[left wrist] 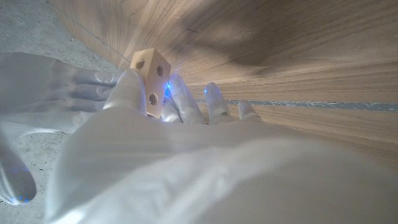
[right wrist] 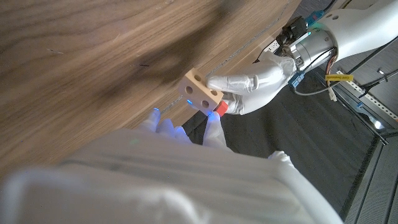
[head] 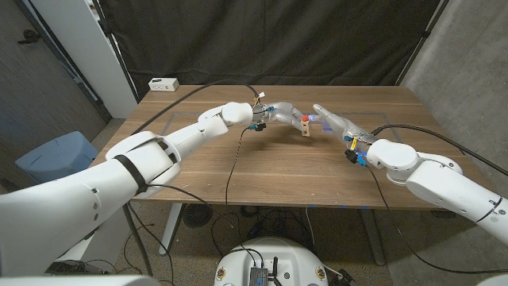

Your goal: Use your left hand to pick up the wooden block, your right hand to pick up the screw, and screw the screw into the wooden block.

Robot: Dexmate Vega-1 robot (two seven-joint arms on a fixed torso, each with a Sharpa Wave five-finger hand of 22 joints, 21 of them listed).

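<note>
Hands met in the air above the middle of the worktop (head: 238, 167), and the wooden block (head: 305, 129) was the thing they met at. Nearest to the robot, the right hand (head: 333, 121) reached in toward the block from the robot's right. The screw (head: 306, 117), with its red head, sat right at the top of the block. The right fingers (right wrist: 212, 129) came up just beside that red head, but it was hard to tell if they touched it or were only near it. My guess is the hand was there to turn the screw in.

On the other side of the block, the left hand (head: 279, 113) held it tight, pinched between thumb and fingertips. The block was lifted off the worktop, so its round holes faced out and were easy to reach. Far behind the block, a white box (head: 163, 83) lay at the back corner.
</note>
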